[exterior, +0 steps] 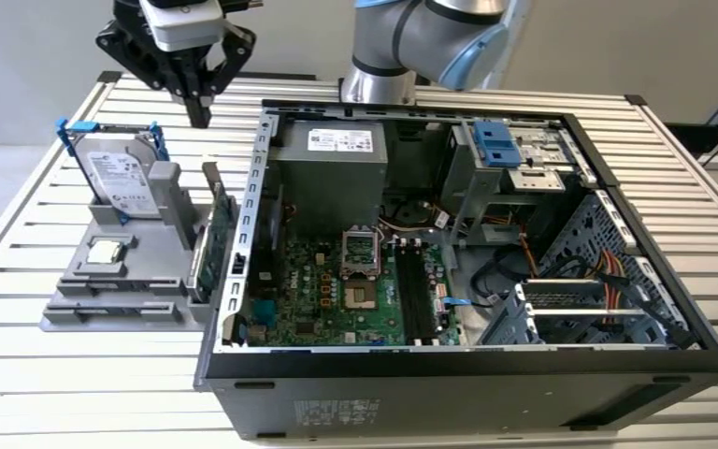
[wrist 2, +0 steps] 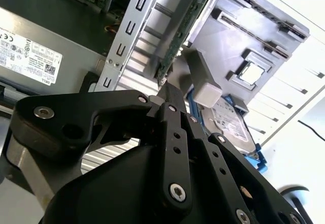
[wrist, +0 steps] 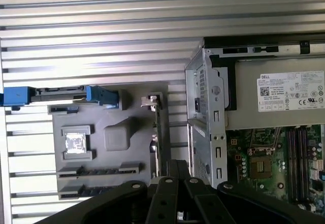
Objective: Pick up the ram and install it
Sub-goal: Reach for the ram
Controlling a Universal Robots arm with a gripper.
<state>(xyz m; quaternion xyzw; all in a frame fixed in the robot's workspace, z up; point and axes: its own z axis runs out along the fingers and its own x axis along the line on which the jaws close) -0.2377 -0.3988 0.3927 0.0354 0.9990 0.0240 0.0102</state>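
Black gripper point(wrist: 172, 167) linkage sits closest in both wrist views, and the fingers look clenched tip to tip. Can't make out whether anything thin is pinched in there.

In the exterior view the gripper point(exterior: 197, 114) hangs point-down over the slatted table point(exterior: 85, 393). It's high up and to the right of the hard drive point(exterior: 122, 173) with the blue rails, off the open PC case point(exterior: 459, 374) on the exterior view's left.

The hard drive stands upright in a grey fixture point(exterior: 72, 318). A processor chip point(exterior: 107, 251) lies flat in a pocket there, and a green card point(exterior: 216, 243) stands on edge along the side nearest the case.

As for the ram point(wrist: 99, 171), my best read is the thin dark strip lying in the fixture's long slot in the first wrist view, well apart from the fingertips. Not 100% sure though.
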